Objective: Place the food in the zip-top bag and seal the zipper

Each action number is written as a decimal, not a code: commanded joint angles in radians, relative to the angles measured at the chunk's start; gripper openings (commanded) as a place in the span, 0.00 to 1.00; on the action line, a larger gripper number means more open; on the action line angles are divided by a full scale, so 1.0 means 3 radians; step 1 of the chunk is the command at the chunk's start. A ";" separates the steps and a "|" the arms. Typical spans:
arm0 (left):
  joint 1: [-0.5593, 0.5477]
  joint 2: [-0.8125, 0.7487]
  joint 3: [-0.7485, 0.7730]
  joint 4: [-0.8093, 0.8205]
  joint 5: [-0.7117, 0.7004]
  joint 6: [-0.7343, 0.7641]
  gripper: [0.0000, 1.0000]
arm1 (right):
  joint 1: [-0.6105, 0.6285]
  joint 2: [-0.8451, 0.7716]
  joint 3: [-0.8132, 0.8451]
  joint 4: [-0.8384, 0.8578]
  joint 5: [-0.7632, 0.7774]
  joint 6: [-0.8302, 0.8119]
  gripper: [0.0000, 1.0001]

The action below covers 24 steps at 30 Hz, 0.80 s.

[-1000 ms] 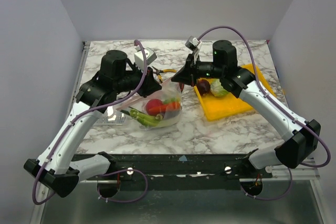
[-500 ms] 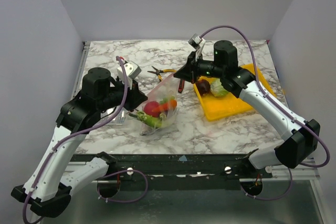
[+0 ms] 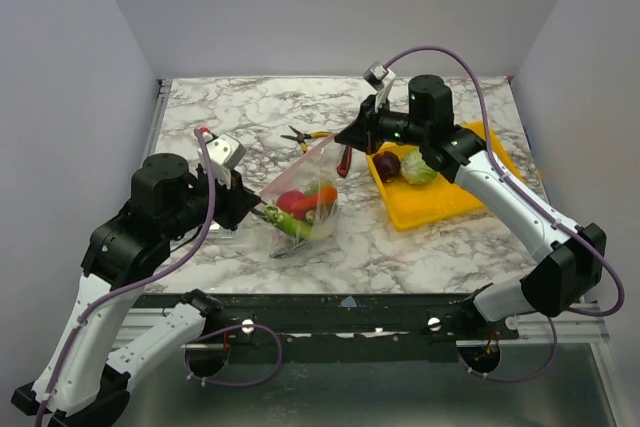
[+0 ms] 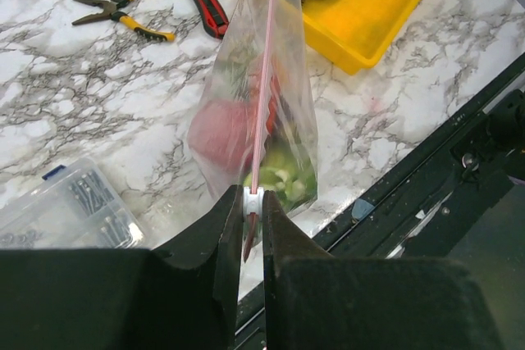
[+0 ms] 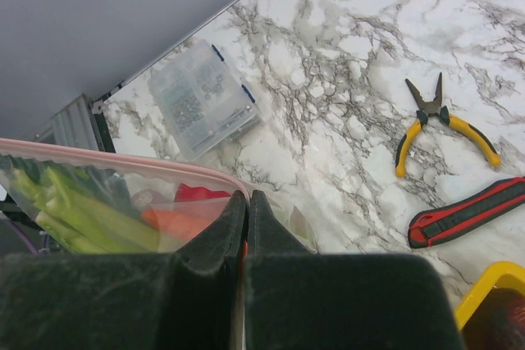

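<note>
Your left gripper point(image 4: 250, 202) clamps one end of the zipper point(image 4: 264, 79), and your right gripper point(image 5: 244, 202) pinches the other. The zip-top bag point(image 3: 305, 197) stretches between them, food point(image 3: 298, 209) inside, over the table point(image 3: 400, 247), midway along its front edge.

The clear zip-top bag point(image 3: 318, 175) hangs over the desk's middle, its pink zipper point(image 4: 264, 79) stretched taut in a straight, slanting line. Red, orange and green food point(image 3: 298, 209) sags low inside. A maroon piece point(image 3: 387, 164) and a leafy cabbage point(image 3: 418, 169) lie outside, toward the right edge.
</note>
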 commanded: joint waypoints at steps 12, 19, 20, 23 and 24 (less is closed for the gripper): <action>0.0019 -0.0274 0.0078 -0.0412 -0.0564 -0.0053 0.00 | -0.0110 0.0063 -0.0020 0.0457 0.0106 0.0189 0.00; 0.0019 -0.0127 0.0350 0.0112 -0.1303 -0.0074 0.02 | 0.0044 0.0513 0.0357 0.1177 0.0310 0.0435 0.00; 0.0020 -0.0091 0.0391 0.0241 -0.1359 -0.0031 0.03 | 0.0047 0.0630 0.0481 0.1252 0.0347 0.0457 0.00; 0.0024 0.0025 0.0526 0.0479 -0.1477 0.0076 0.06 | 0.0046 0.0998 0.0949 0.1319 0.0369 0.0510 0.00; 0.0024 0.0060 0.0551 0.0538 -0.1504 0.0103 0.07 | 0.0047 0.1085 0.1048 0.1386 0.0357 0.0536 0.00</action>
